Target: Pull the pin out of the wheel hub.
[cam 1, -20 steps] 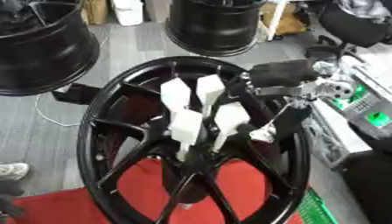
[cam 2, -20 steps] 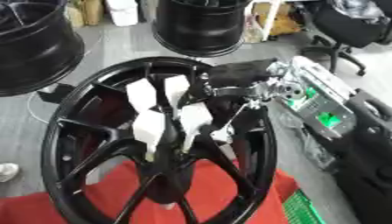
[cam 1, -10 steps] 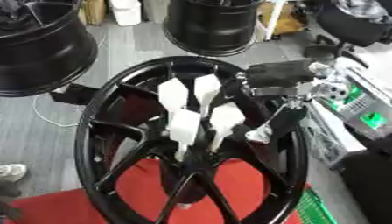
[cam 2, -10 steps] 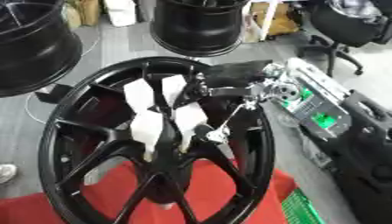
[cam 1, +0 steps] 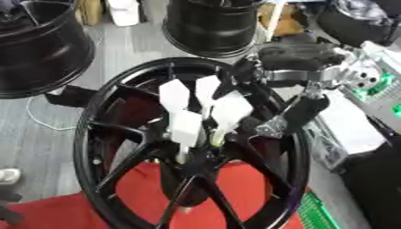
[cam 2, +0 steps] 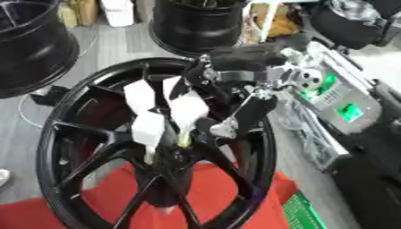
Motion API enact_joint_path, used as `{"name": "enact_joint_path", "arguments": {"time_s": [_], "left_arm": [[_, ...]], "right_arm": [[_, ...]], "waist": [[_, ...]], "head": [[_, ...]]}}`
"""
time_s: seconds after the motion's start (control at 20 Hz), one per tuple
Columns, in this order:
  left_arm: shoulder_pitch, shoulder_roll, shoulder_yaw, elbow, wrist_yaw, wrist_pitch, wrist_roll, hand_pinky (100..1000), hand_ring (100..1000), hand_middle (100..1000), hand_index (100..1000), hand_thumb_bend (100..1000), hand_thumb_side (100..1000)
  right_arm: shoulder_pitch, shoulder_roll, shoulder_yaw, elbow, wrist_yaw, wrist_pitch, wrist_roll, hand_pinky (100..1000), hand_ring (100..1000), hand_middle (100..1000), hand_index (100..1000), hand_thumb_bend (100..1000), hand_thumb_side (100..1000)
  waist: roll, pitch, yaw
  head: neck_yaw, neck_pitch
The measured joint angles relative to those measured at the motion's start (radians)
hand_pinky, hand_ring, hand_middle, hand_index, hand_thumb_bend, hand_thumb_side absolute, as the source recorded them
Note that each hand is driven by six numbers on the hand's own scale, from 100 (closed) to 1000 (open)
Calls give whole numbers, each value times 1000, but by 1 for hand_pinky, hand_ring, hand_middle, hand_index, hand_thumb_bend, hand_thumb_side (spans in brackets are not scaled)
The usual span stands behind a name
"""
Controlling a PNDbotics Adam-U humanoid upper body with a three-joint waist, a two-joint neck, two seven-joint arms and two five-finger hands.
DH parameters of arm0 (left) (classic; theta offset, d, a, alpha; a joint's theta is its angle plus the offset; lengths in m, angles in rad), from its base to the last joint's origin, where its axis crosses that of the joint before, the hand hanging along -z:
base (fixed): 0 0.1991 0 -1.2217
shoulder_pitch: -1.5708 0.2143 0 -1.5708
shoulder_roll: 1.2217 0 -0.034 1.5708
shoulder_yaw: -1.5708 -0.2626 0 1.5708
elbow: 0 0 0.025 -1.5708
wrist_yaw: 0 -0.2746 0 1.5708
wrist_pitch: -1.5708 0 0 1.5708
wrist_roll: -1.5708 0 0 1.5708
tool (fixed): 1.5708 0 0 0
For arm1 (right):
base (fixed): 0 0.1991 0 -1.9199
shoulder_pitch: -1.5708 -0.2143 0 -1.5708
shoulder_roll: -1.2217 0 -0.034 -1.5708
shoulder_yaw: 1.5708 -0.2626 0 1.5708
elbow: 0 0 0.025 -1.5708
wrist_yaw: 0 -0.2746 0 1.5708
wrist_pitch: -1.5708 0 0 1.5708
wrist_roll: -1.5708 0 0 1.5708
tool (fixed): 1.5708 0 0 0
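Pulling the pin out of the wheel hub (cam 1: 192, 156) with my right hand (cam 1: 205, 112), left eye view: white block-headed pegs stand in the centre of the black wheel (cam 1: 94, 147), which lies over a red mat (cam 1: 141, 183). A thin yellowish stem, likely the pin (cam 1: 215, 138), shows just under the fingertips at the centre bore; fingers look drawn narrow around the white head above it. Right eye view: same hand, fingers reaching in from the right over the hub, yellowish pin visible between fingertips and hub, apparently being lifted out. My left hand shows at the lower left edge of the left eye view. Step in hand: pulling the gripped pin out of the hub, extraction not yet done. Next move calls for a held pinch and a further straight lift along the pin's axis, clear of the spokes (cam 2: 94, 163).
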Motion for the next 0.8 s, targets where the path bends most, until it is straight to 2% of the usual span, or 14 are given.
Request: {"name": "enact_joint_path", "arguments": {"time_s": [0.15,0.4,0.6,0.8], "left_arm": [[5,1,5,0,-2,2,2,656,497,640,788,119,973],[15,10,17,0,-6,7,11,655,497,640,787,119,973],[23,10,31,0,-10,9,24,656,497,640,787,119,972],[29,10,45,0,-12,8,40,656,497,640,787,117,972]], "right_arm": [[17,-50,-47,-33,-43,20,-25,281,314,232,356,100,235],[68,-144,-159,-43,-97,57,-92,291,316,235,362,100,221],[147,-203,-254,7,-100,94,-151,298,329,233,363,100,179],[222,-228,-350,95,-86,146,-211,291,335,230,362,100,115]], "waist": [[-7,-6,-12],[-16,-16,-44],[-15,-18,-79],[-9,-18,-114]], "head": [[4,7],[19,12],[34,13],[55,12]]}}
